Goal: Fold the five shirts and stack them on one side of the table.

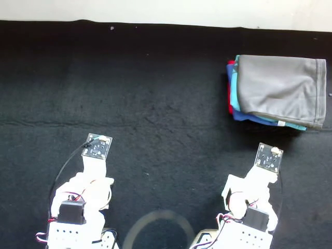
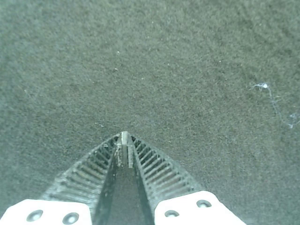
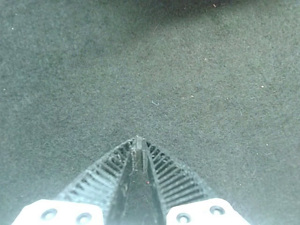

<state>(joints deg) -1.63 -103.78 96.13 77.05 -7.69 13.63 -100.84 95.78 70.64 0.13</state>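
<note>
1. High view: a stack of folded shirts point(image 1: 277, 93) lies on the black felt counter point(image 1: 129, 78) at its far right, near the back edge. A grey shirt point(image 1: 282, 88) is on top. Under it the edges of a teal shirt point(image 1: 235, 91), a blue shirt point(image 1: 248, 117) and a red shirt point(image 1: 230, 101) stick out on the side facing the counter's middle. Two arms sit at the near edge, well apart. One arm point(image 1: 85, 189) is at the near left, and the other arm point(image 1: 251, 194) is just in front of the stack without touching it. A pale ring mark point(image 1: 158, 225) shows on the felt between their bases.

2. Left wrist view: the left hand point(image 2: 124, 140) is pressed together, its ribbed tips meeting with nothing pinched, over bare felt. A thin white thread point(image 2: 276, 101) lies on the cloth off to one side.

3. Right wrist view: the right hand point(image 3: 138, 143) is likewise pressed together and holds nothing, over bare felt.
</note>
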